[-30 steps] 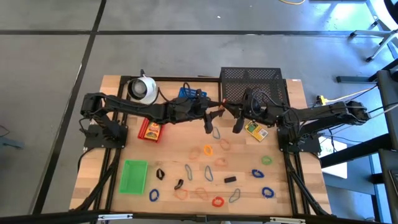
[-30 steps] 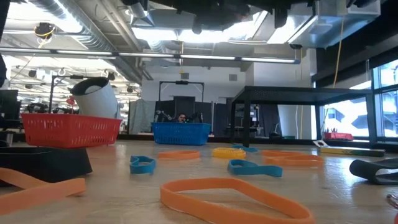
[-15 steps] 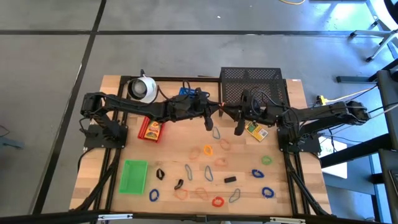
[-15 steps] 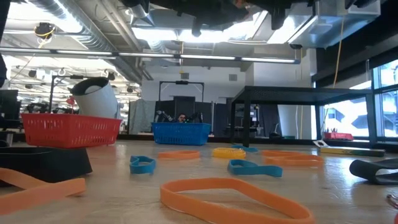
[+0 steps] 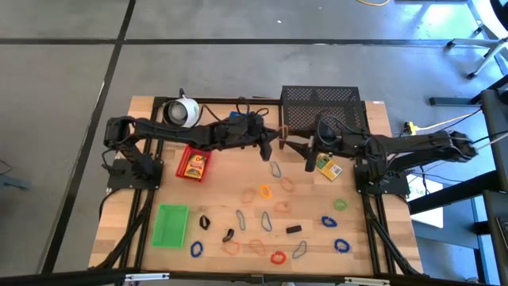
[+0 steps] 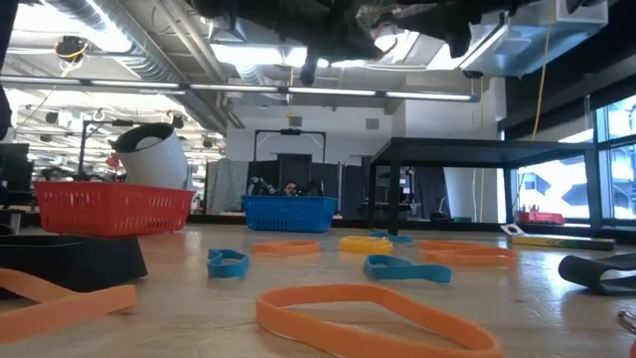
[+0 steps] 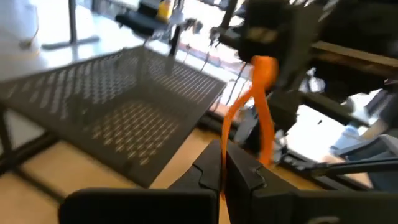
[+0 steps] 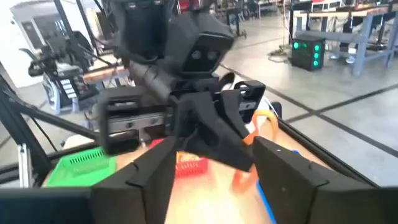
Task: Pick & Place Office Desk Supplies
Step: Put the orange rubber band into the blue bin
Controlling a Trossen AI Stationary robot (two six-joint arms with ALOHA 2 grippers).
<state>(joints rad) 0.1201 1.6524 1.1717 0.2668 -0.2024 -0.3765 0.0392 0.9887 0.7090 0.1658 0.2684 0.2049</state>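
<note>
Above the middle of the table, my left gripper [image 5: 267,151] [image 7: 224,169] is shut on an orange band loop [image 7: 264,93] [image 5: 283,133]. Facing it from the right, my right gripper [image 5: 309,155] [image 8: 214,155] is open; its fingers stand apart from the band [image 8: 261,127]. Several coloured band loops [image 5: 266,192], blue-grey band loops [image 5: 265,222] and small black bands [image 5: 294,229] lie flat on the wood. The yellow box [image 5: 327,166] lies under my right arm. The red tray [image 5: 193,164] and the green tray [image 5: 171,225] sit at the left, and the blue tray [image 6: 288,212] at the far middle. My left gripper pinches one end of the orange band [image 7: 224,146] between its two fingers. From there the loop runs on past the fingertips toward my right gripper, its two strands close together. The band is lifted clear of the table.
A big black mesh rack [image 5: 321,107] stands at the far right, just behind both grippers. A white round cup-like object [image 5: 182,113] is at the far left. The loose bands cover the near half of the table.
My right gripper has drawn back a little toward the table's right edge, away from my left gripper. A gap now shows between the two, and the orange band stays with my left gripper.
</note>
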